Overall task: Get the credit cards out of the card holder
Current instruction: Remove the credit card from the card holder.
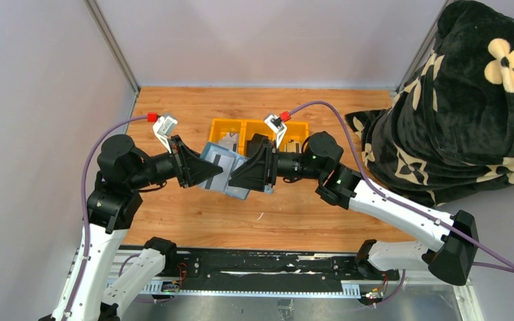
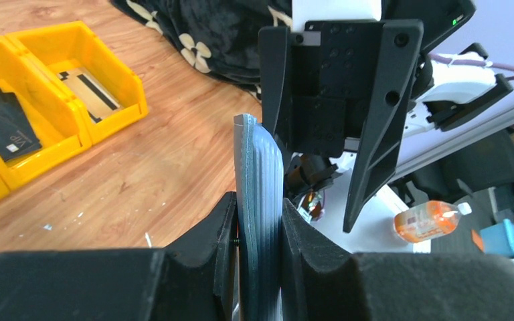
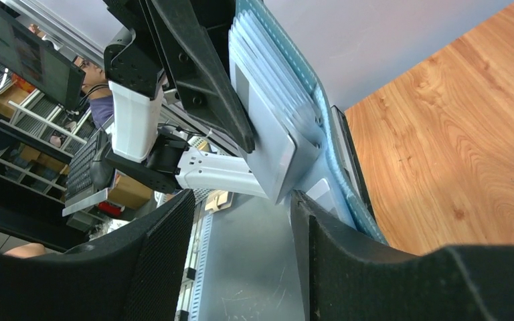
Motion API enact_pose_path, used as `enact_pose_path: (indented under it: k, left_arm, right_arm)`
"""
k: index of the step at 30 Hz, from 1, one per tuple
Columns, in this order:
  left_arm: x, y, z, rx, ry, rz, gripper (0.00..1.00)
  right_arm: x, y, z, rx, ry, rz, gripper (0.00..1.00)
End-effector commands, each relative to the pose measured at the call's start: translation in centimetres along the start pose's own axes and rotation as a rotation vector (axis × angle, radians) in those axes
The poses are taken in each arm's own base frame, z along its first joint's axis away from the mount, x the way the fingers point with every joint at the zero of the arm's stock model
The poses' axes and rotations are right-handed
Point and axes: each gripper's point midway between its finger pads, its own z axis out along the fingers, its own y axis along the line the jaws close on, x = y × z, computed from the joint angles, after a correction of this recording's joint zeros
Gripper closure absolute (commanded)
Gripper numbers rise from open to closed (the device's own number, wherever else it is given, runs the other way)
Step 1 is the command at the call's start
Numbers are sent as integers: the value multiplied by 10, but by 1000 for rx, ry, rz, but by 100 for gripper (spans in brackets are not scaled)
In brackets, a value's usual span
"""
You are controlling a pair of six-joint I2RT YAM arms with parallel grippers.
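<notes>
Above the surface (image 1: 294, 217), nearside of the yellow tray (image 2: 114, 124), the left tool (image 2: 260, 214) is clenching the card holder (image 2: 260, 174) (light, probably floppy); the right tool (image 3: 242, 195) is straddling, released, a jutting corner of the credit cards (image 3: 271, 144): seemingly thin, slick, stiff, suiting a flat-face pinch.

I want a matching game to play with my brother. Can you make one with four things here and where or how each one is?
Things:
1. card holder
2. tray
3. blanket
4. right gripper

Where or how:
A. yellow, on the table
B. open, one finger each side of a pale card
C. pinched in the left gripper
D. black, heaped on the right

Pairs: 1-C, 2-A, 3-D, 4-B
</notes>
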Motion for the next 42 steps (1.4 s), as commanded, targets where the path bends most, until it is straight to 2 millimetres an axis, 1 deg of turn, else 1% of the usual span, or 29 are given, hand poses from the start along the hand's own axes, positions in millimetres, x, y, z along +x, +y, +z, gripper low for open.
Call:
enact_pose_path:
  k: [1,4,8,13,14,16,19,20,22,24,28,33,36,38,42]
  left_arm:
    - [-22,-30,-2,106,-53,21,98]
    - [-25,-38,-3,146,-61,8,98]
    - [-25,-40,-2,160,-51,-11,98]
    - [-26,-44,-2,183,-46,-20,96]
    - [-26,-45,-2,186,-43,-21,96]
    - [-24,-46,-3,195,-37,-25,93]
    - [-20,-48,-3,214,-24,-37,79]
    - [-18,-48,-3,222,-19,-44,77]
    - [-17,-51,-4,243,-13,-48,75]
    - [-15,-54,-5,263,-6,-56,74]
    - [-13,-62,-8,302,15,-68,71]
    - [-10,-70,-11,340,42,-86,61]
    - [-9,-73,-13,352,48,-78,59]
    - [-9,-73,-14,350,44,-72,63]
    - [-9,-67,-13,318,33,-51,79]
  right_arm:
    - [8,5,0,-31,12,1,42]
    - [5,7,3,-45,6,-4,45]
    - [-6,18,10,-98,-9,-9,53]
    - [-14,27,17,-157,-23,-2,63]
    - [-14,27,18,-162,-27,0,67]
    - [-16,30,18,-172,-37,0,74]
    - [-18,31,16,-173,-47,0,86]
    - [-18,30,15,-170,-52,1,90]
    - [-19,30,13,-170,-63,2,96]
    - [-19,29,11,-168,-69,7,100]
    - [-16,27,8,-167,-71,16,100]
    - [-11,24,2,-155,-73,20,100]
    - [-11,22,-4,-141,-86,20,100]
    - [-12,21,-7,-134,-91,20,100]
    - [-14,27,-9,-147,-95,10,100]
